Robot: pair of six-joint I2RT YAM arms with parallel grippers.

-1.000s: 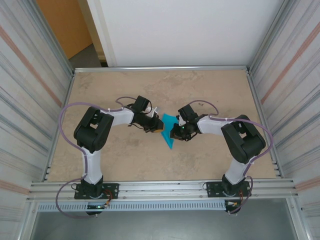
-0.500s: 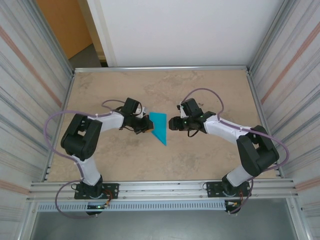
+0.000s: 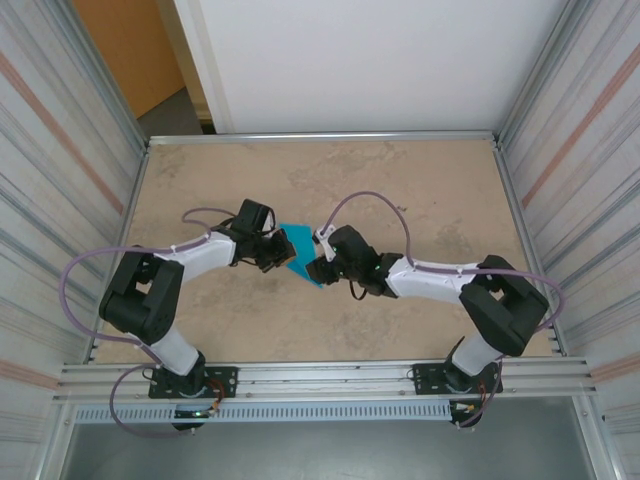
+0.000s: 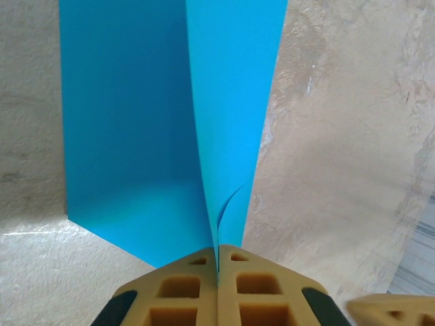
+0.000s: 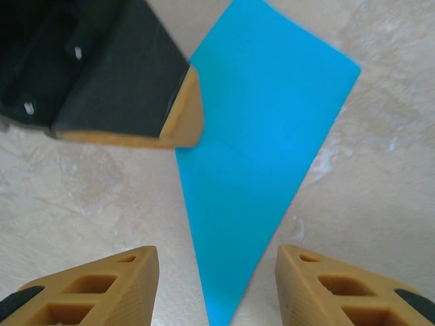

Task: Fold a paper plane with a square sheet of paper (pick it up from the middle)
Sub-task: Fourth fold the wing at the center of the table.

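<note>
- Left gripper (image 3: 276,254): fingers pressed together, pinching a raised fold of the paper plane (image 3: 298,243). In the left wrist view the upright flap runs straight into the shut jaws (image 4: 217,261), with a slight curl just above the pinch.
- Paper plane (image 4: 129,136): mid-table (image 3: 400,190), between the two grippers. One layer lies flat and one stands up. In the right wrist view it reads as a kite with its long point toward that camera (image 5: 258,149).
- Right gripper (image 3: 318,268): fingers spread, holding nothing. The tips straddle the pointed end (image 5: 216,261), just clear of the paper.
- Step in hand, my judgement: re-gripping near the point to set the next crease.
- To do it well, I'd hold the left pinch firm as the anchor. I'd centre the point between the right fingers before closing and close gently, so the thin sheet doesn't skid or buckle. Then I'd lay the flap along the existing crease line.
- Versus a second ago: the right gripper was closed at the paper, then backed off to the right. It has now returned, open, at the tip.
- The left arm has drawn its elbow outward and carried the paper a little leftward.
</note>
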